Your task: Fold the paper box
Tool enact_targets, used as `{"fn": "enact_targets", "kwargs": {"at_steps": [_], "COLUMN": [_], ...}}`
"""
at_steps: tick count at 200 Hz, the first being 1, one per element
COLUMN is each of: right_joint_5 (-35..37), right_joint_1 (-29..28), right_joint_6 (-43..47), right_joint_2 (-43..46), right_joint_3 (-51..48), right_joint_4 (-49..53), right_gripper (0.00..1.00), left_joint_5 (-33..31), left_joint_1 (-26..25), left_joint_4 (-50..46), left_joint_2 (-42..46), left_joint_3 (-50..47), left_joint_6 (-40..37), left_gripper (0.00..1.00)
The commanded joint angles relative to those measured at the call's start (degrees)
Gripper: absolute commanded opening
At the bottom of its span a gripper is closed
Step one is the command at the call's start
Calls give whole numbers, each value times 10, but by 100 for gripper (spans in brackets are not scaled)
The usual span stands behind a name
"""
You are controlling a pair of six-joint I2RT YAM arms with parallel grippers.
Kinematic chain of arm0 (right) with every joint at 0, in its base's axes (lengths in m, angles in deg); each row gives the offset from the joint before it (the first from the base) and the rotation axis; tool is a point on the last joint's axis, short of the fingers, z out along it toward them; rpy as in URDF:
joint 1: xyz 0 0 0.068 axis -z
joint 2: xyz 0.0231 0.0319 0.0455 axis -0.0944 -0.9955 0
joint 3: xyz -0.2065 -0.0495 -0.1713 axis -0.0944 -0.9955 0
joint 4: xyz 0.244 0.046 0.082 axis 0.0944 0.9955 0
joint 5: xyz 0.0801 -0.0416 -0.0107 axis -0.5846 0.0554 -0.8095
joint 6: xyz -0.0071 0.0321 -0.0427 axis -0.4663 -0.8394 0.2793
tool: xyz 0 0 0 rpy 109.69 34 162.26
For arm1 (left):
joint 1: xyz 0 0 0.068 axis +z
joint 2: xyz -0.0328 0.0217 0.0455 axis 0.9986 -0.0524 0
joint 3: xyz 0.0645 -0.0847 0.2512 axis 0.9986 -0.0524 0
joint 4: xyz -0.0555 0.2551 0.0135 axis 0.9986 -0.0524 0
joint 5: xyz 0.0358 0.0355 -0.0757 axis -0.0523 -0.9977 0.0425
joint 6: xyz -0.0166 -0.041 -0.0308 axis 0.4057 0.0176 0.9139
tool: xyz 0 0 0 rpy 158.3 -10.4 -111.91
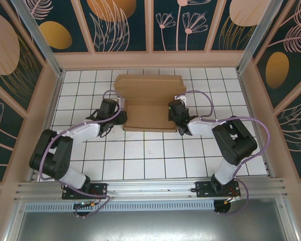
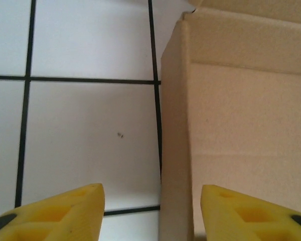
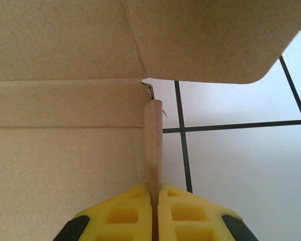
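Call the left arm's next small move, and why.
Probably close the left gripper on the paper box's left side flap. Its jaws stand open either side of that upright flap, while the right gripper is shut on the right side flap.

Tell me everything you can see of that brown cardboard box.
The paper box is plain, unprinted brown cardboard, half-folded on the white tiled table: base flat, wide rear panel raised. The right gripper is shut on its right side flap, holding it upright; the left gripper, open, straddles the upright left wall.
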Motion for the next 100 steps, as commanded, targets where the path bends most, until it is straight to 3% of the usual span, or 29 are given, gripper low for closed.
{"fn": "enact_targets", "kwargs": {"at_steps": [1,30,71,88,100], "right_joint_5": [20,18,20,21,20], "right_joint_1": [-5,-6,-7,-7,-8], "right_joint_6": [-12,-16,-21,-21,-22], "right_joint_2": [-11,-12,-7,-5,-2], "right_joint_3": [14,12,6,5,6], "right_joint_4": [8,8,8,10,11], "right_gripper": [8,8,8,8,9], "left_joint_5": [-1,-33,-65,-67,-67], "left_joint_1": [-5,-13,-21,-23,-24], "left_joint_4": [9,14,18,16,17], "left_joint_2": [-36,-69,-82,-82,-80], "left_joint_3": [28,45,58,57,55], "left_joint_6": [-15,-6,3,-1,-3], "left_gripper": [49,44,20,19,26]}}
